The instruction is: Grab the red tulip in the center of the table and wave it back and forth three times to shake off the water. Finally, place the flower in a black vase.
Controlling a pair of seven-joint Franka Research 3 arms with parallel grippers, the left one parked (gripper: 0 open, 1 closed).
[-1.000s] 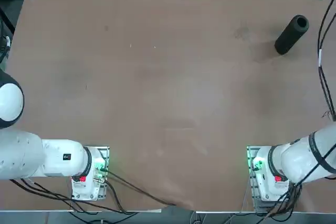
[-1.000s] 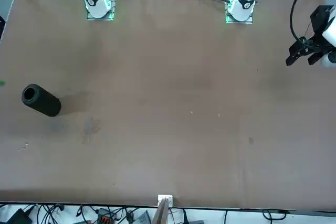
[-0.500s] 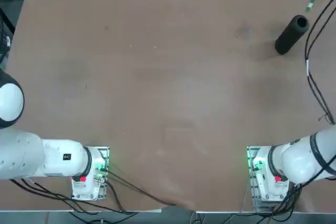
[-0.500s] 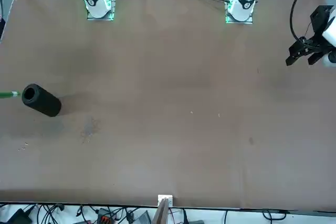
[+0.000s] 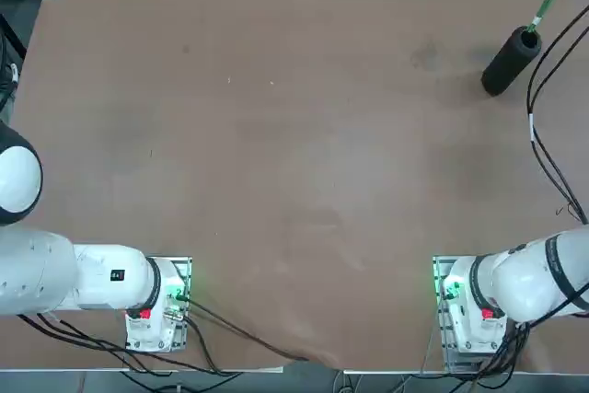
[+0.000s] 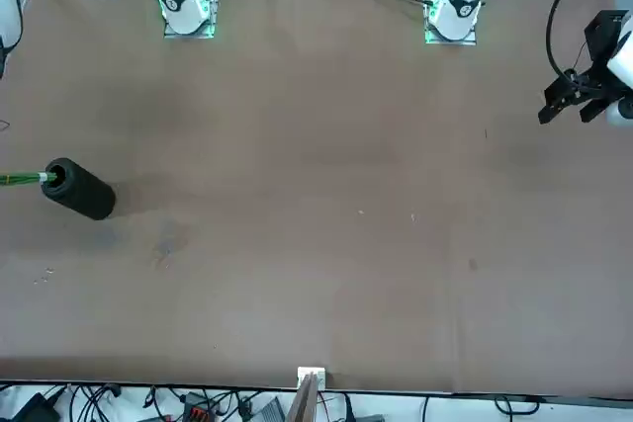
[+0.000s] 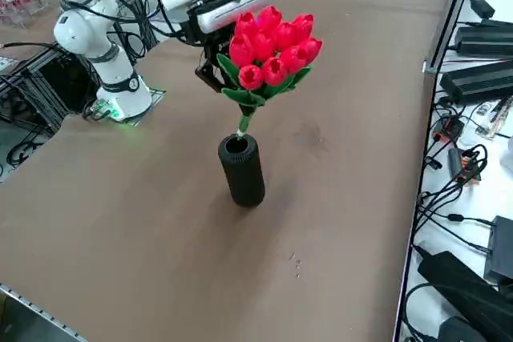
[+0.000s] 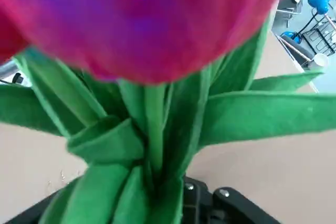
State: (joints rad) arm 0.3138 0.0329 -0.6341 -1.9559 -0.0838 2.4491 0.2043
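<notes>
1. In the right side view, the red tulip bunch (image 7: 272, 46) sits at upper centre of the frame, blooms up, above the black vase (image 7: 242, 178).
2. The right gripper (image 7: 218, 78), upper centre of that frame, is clenched on the tulip bunch; blooms and leaves cover part of it.
3. The green stems (image 7: 244, 123) reach the vase's round mouth. How far they go inside is hidden.
4. The vase stands on the brown table (image 7: 120, 222), near the centre of the right side view and at upper right in the top view.
5. In the front view, the stems come in from the left edge to the vase; the blooms are cut off.
6. In the wrist view, a blurred bloom (image 8: 152, 30) and green leaves (image 8: 152, 129) hide the fingertips.
7. Small droplets (image 7: 297, 264) dot the table, below and right of the vase in the right side view.
</notes>
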